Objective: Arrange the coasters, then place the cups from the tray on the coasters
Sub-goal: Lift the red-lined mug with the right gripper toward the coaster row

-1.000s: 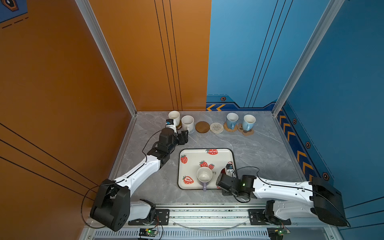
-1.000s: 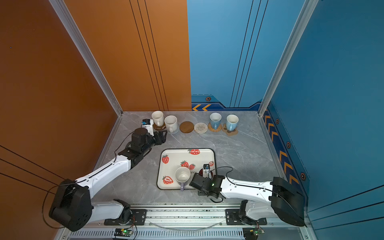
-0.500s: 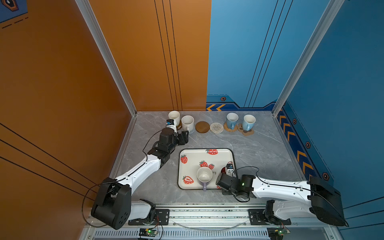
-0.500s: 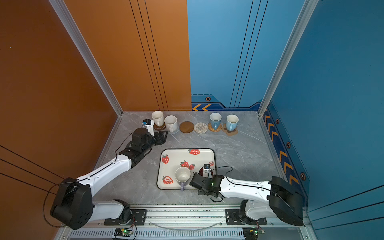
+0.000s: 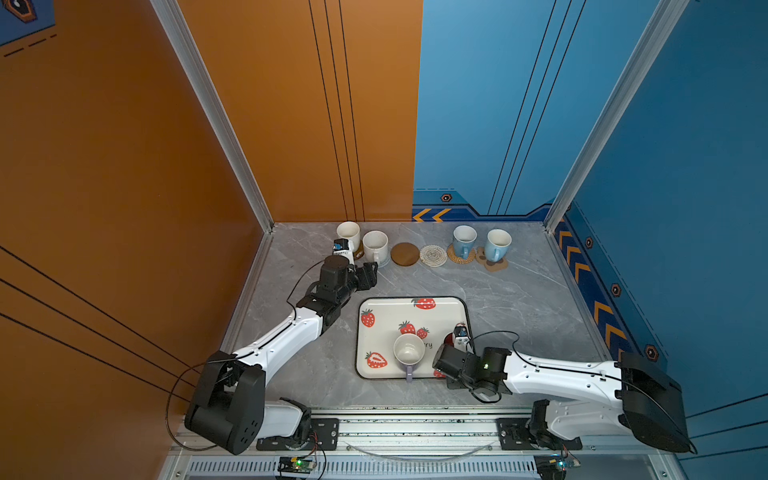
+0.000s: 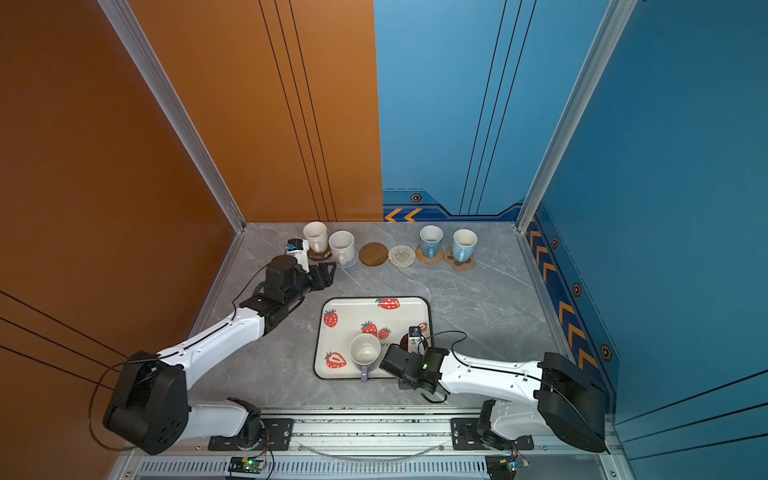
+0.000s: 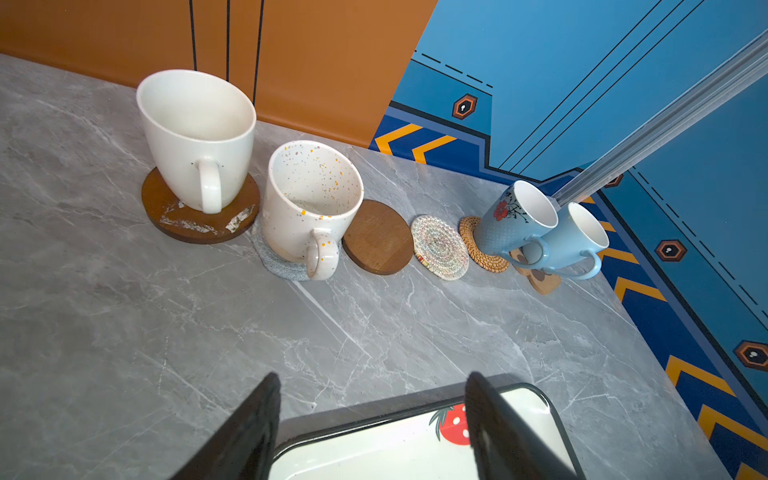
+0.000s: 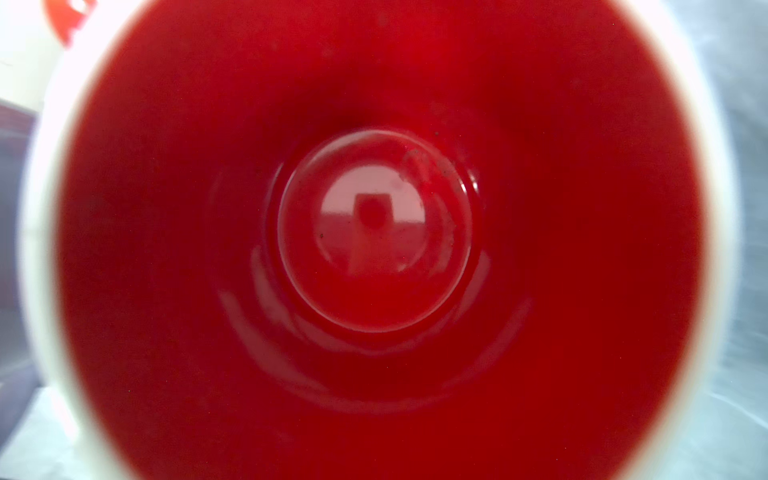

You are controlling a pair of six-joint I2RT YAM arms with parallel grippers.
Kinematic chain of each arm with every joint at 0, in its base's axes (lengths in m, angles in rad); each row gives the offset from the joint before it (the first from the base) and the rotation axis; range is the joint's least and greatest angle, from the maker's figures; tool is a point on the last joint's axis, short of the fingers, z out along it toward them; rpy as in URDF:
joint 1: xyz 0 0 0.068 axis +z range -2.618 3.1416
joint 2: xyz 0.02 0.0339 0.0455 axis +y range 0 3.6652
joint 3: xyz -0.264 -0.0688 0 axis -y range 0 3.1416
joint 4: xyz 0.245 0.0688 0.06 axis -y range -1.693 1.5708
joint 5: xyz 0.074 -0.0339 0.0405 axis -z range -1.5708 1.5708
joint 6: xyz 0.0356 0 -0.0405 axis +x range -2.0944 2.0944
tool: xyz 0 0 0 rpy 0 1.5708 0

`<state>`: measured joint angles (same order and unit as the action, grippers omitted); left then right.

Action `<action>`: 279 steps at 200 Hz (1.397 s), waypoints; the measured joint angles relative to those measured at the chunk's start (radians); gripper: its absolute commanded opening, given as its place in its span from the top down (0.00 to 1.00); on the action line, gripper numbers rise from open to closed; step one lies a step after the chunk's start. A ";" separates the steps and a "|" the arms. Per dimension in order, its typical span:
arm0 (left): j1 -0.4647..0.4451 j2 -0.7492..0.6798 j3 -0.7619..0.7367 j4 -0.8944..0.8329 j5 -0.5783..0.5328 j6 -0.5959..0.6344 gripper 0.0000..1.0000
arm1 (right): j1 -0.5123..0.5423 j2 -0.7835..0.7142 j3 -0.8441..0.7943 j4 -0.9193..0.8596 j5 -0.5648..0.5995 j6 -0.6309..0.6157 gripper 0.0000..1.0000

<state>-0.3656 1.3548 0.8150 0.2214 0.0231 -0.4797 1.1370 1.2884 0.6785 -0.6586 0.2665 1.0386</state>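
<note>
Nearby, your right end effector (image 5: 446, 356) hangs over the glossy red-lined cup (image 8: 374, 232) on the strawberry tray (image 5: 386, 307); its grip you cannot tell. Further, the left end effector (image 7: 372, 376) stands apart, empty. Beyond lie a smooth wooden coaster (image 7: 378, 239) and a woven spiral coaster (image 7: 439, 247).

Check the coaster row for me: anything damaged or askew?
Yes. The brown disc under the plain white mug has pale, scuffed patches on its exposed face, like worn finish. The paw-print coaster also sticks out from under its light blue mug, off-centre.
</note>
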 measured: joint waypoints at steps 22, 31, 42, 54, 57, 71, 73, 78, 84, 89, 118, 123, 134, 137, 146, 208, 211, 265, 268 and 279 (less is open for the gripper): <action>0.000 0.009 0.001 0.000 0.008 0.000 0.29 | -0.016 0.000 0.015 -0.025 0.000 -0.022 1.00; 0.000 0.010 0.001 0.000 0.009 0.000 0.29 | -0.024 0.000 0.023 -0.031 0.000 -0.033 1.00; 0.000 0.010 0.001 0.000 0.009 0.000 0.29 | -0.036 -0.002 0.032 -0.034 0.000 -0.048 1.00; 0.000 0.011 0.001 0.000 0.009 0.000 0.29 | -0.050 -0.005 0.039 -0.034 -0.001 -0.061 1.00; 0.000 0.011 0.001 0.000 0.009 0.000 0.29 | -0.054 -0.006 0.040 -0.034 -0.001 -0.066 1.00; 0.000 0.011 0.001 0.000 0.010 0.000 0.29 | -0.071 -0.010 0.046 -0.038 -0.001 -0.084 1.00; 0.000 0.011 0.001 0.000 0.010 0.000 0.29 | -0.073 -0.010 0.047 -0.039 -0.001 -0.088 1.00; 0.000 0.011 0.001 0.000 0.010 0.000 0.29 | -0.079 -0.011 0.050 -0.041 -0.001 -0.095 1.00; 0.000 0.011 0.001 0.000 0.011 0.000 0.29 | -0.087 -0.011 0.052 -0.041 -0.001 -0.102 1.00; 0.000 0.011 0.001 0.000 0.012 0.000 0.29 | -0.094 -0.012 0.055 -0.041 -0.002 -0.111 1.00; 0.001 0.015 0.002 0.000 0.012 -0.001 0.29 | -0.138 -0.014 0.075 -0.047 -0.010 -0.165 1.00; 0.002 0.017 0.003 0.000 0.013 -0.003 0.29 | -0.147 -0.014 0.080 -0.048 -0.012 -0.177 1.00; 0.005 0.020 0.005 0.000 0.013 -0.005 0.29 | -0.166 -0.014 0.094 -0.051 -0.020 -0.201 1.00; 0.005 0.020 0.005 0.000 0.013 -0.006 0.29 | -0.171 -0.014 0.098 -0.052 -0.021 -0.206 1.00; 0.007 0.020 0.005 0.000 0.013 -0.008 0.29 | -0.186 -0.014 0.113 -0.057 -0.029 -0.225 1.00; 0.014 0.030 0.006 0.000 0.013 -0.008 0.29 | -0.298 0.044 0.228 -0.064 -0.078 -0.359 1.00; 0.014 0.030 0.006 0.000 0.013 -0.008 0.29 | -0.303 0.050 0.233 -0.065 -0.080 -0.364 1.00; 0.022 0.043 0.006 0.008 0.016 -0.008 0.29 | -0.371 0.174 0.370 -0.067 -0.112 -0.486 1.00; 0.023 0.045 0.006 0.008 0.016 -0.008 0.29 | -0.374 0.180 0.379 -0.067 -0.114 -0.492 1.00; 0.024 0.048 0.006 0.008 0.019 -0.008 0.29 | -0.386 0.203 0.408 -0.067 -0.115 -0.515 1.00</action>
<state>-0.3416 1.4029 0.8215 0.2298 0.0422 -0.4873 0.7513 1.4914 1.0866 -0.7254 0.1516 0.5236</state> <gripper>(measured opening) 0.708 0.151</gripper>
